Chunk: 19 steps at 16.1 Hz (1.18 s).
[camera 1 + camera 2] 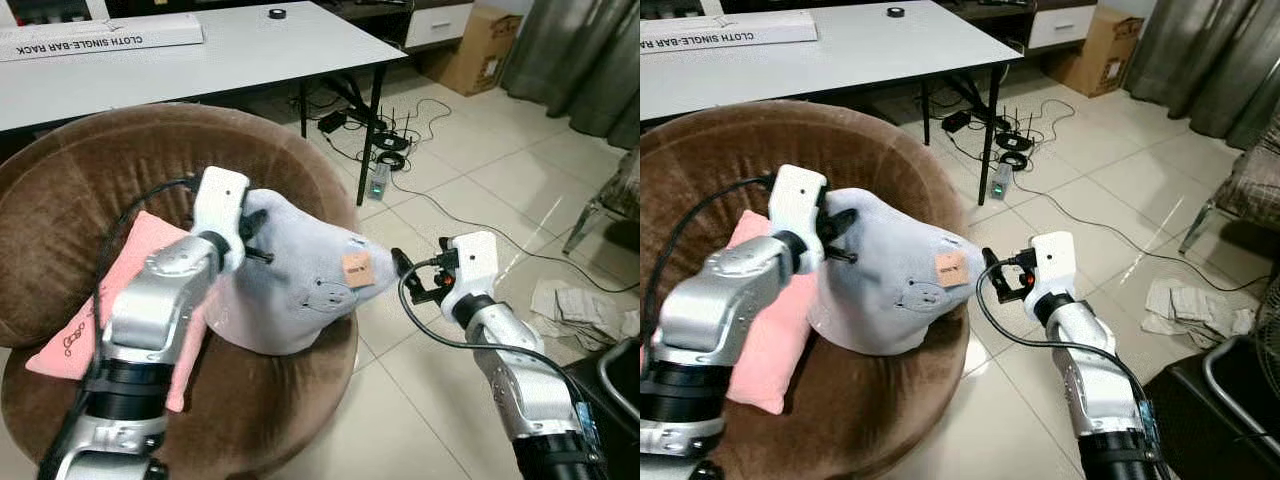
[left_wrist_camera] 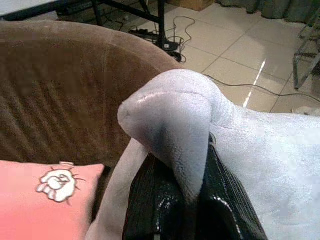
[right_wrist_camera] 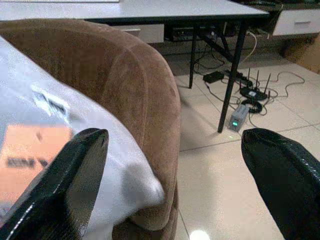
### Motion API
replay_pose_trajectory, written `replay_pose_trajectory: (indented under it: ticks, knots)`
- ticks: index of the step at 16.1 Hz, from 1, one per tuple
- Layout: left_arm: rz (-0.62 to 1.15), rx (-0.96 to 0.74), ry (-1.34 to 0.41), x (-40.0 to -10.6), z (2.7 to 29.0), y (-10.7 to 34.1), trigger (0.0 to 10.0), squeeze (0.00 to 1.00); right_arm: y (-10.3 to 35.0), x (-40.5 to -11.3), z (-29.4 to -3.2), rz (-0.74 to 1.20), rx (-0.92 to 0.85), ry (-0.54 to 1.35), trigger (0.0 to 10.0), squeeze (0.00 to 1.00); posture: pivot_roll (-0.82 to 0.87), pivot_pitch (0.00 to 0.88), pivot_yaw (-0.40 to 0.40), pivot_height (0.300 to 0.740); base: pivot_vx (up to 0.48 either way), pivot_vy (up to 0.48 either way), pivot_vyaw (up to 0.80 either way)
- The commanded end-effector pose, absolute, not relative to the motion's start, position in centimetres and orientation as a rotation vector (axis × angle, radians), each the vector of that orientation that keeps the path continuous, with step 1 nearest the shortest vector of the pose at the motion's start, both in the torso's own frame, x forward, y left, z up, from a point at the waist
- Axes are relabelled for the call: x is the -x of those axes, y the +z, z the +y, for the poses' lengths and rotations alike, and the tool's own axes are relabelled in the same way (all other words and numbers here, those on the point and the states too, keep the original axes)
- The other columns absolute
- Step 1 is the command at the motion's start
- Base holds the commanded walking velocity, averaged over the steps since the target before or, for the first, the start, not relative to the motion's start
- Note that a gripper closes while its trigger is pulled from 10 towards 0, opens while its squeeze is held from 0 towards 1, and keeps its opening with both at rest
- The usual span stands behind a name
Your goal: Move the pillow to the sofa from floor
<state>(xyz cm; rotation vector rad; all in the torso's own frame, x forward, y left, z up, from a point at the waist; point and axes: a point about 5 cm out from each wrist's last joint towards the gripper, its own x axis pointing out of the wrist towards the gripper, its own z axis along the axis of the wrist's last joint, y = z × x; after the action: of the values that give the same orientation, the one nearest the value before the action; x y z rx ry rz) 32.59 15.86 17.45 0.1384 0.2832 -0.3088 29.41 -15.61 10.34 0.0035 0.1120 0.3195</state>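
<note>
Grey pillow [image 1: 300,280] is held up by the left gripper over the seat of the round brown sofa [image 1: 120,170], leaning toward the sofa's front-right rim, one corner overhanging the rim toward the tiled floor [image 1: 480,180]. Left gripper [image 1: 255,238] is over the sofa seat, clamped on the pillow's upper corner; in the left wrist view the grey fabric is pinched between both black fingers [image 2: 150,200]. Orange tag [image 1: 356,268] hangs on the pillow side nearest the sofa's right rim. Right gripper [image 1: 405,270] hangs just off the sofa's right rim, beside the overhanging pillow corner, fingers spread wide, nothing between them; can't tell if a fingertip touches the fabric. Pink cushion [image 1: 120,290] lies on the sofa seat to the left of the pillow, partly under the left arm. White table [image 1: 200,50] stands behind the sofa with a long box [image 1: 95,38] on it; cables and a power strip [image 1: 378,182] lie on the floor beyond the sofa's right side.
</note>
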Motion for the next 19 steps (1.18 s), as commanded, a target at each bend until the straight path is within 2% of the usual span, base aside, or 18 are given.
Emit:
replay_pose_trajectory:
  ticks: [1,2,4,6,10,12,16,17,19]
  knots:
    - [0.216,-0.216,-0.284,-33.4,16.8,18.4,10.0,0.00,10.8,-29.2,-15.4,0.108,-0.008,0.343,10.0,0.00,0.08,0.000,-0.051,0.740,0.000,0.000,0.00]
    - [0.223,-0.273,-0.247,-34.0,18.2,17.4,10.0,0.00,11.0,-29.0,-14.9,0.100,-0.014,0.386,10.0,0.00,0.08,0.000,-0.062,0.740,0.000,0.000,0.00]
    - [0.231,-0.277,-0.096,-35.8,21.3,15.8,10.0,0.00,11.5,-28.0,-13.3,0.092,0.015,0.565,10.0,0.00,0.07,0.000,-0.085,0.740,0.000,0.000,0.00]
    - [0.252,-0.266,-0.003,-36.6,22.8,14.9,10.0,0.00,11.6,-27.5,-12.7,0.108,0.047,0.657,10.0,0.00,0.06,0.000,-0.102,0.740,0.000,0.000,0.00]
    - [0.302,-0.343,0.355,-37.2,27.9,14.8,10.0,0.00,12.4,-27.9,-11.9,0.114,0.095,0.726,10.0,0.00,0.00,0.000,-0.117,0.740,0.000,0.000,0.00]
    - [0.318,-0.361,0.422,-37.1,29.1,15.0,10.0,0.00,12.8,-27.6,-11.4,0.107,0.098,0.768,10.0,0.00,-0.01,0.000,-0.119,0.740,0.000,0.000,0.00]
    - [0.298,-0.326,0.379,-37.6,29.1,16.0,10.0,0.00,13.0,-27.1,-10.8,0.111,0.138,0.883,10.0,0.00,-0.03,0.000,-0.121,0.740,0.000,0.000,0.00]
    - [0.303,-0.314,0.377,-37.6,29.2,16.0,10.0,0.99,13.0,-27.1,-10.8,0.116,0.144,0.892,10.0,0.00,-0.03,0.000,-0.121,0.740,0.000,0.000,0.00]
    - [0.326,-0.313,0.373,-37.5,29.5,15.9,10.0,1.00,13.2,-27.1,-10.9,0.120,0.150,0.896,10.0,0.00,-0.04,0.000,-0.123,0.740,0.000,0.000,0.00]
